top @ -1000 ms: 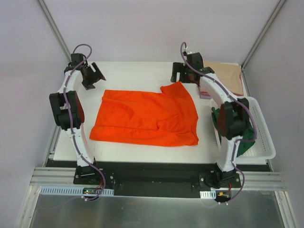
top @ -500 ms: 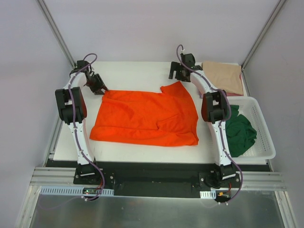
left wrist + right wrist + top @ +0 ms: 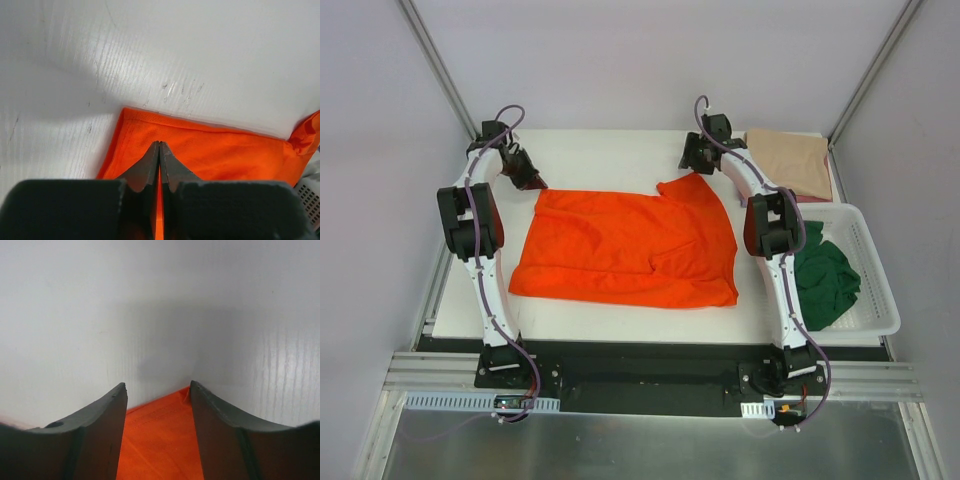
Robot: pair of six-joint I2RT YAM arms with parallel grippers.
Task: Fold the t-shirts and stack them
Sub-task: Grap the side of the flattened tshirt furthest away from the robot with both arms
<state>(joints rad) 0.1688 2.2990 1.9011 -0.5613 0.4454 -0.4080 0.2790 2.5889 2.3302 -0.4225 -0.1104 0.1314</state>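
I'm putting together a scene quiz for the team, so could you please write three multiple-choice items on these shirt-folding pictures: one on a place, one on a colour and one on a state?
1. Where is the green shirt?
A. Spread mid-table
B. In the basket
C. Hanging from an arm

2. What colour is the shirt spread mid-table?
A. Lilac
B. Blue
C. Orange

3. How is the right claw?
A. Open over a shirt corner
B. Shut on cloth
C. Gripping the basket rim

Answers:
1. B, as the top view shows it bunched inside the white basket at the right.
2. C, as the orange shirt lies flat between the two arms.
3. A, as the right wrist view shows its fingers apart with an orange corner between them.
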